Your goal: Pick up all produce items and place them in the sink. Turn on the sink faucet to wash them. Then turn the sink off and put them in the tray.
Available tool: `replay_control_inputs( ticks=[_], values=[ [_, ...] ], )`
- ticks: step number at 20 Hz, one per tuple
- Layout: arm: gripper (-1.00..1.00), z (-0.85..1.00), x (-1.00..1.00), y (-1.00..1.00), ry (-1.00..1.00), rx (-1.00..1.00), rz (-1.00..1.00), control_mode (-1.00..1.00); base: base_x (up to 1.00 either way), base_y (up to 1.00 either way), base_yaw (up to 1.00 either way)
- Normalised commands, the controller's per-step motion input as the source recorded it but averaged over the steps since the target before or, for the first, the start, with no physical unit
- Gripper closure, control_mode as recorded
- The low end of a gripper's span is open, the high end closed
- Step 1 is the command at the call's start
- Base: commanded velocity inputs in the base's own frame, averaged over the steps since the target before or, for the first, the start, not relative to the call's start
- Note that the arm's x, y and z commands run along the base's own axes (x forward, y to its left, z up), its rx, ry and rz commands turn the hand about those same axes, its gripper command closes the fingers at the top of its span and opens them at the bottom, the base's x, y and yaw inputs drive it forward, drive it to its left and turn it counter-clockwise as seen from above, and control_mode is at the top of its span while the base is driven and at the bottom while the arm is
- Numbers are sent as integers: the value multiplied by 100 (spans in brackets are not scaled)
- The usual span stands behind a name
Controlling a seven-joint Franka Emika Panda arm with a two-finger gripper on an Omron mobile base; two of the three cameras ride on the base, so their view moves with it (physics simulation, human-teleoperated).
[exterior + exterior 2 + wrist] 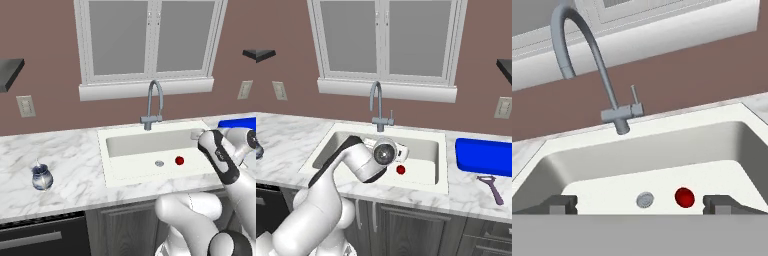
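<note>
The red fruit (pixel 179 160) (pixel 401 170) (pixel 684 197) lies on the floor of the white sink (pixel 130 145) (pixel 423 145) (pixel 662 150), just right of the round drain (pixel 644 200). My gripper (pixel 197 134) (pixel 400 150) (pixel 641 206) hovers open over the basin's right part, above the fruit, with nothing between its fingers. It faces the grey gooseneck faucet (pixel 155 102) (pixel 377 102) (pixel 587 65), whose small lever (pixel 633 95) stands upright; no water shows. The blue tray (pixel 239 122) (pixel 483 156) sits on the counter right of the sink.
A blue-and-white jar (pixel 42 177) stands on the marble counter far left of the sink. A purple-handled peeler (pixel 490 187) lies in front of the tray. A window sill runs along the wall behind the faucet.
</note>
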Motion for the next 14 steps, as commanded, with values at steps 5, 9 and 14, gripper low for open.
replay_control_inputs(
  ticks=[5, 9, 14],
  values=[
    [-100, 0, 17, 9, -13, 0, 14, -100, 0, 0, 0],
    [-100, 1, 21, 14, -16, 0, 13, -100, 0, 0, 0],
    [-100, 7, 23, 11, -15, -1, 13, -100, 0, 0, 0]
  ],
)
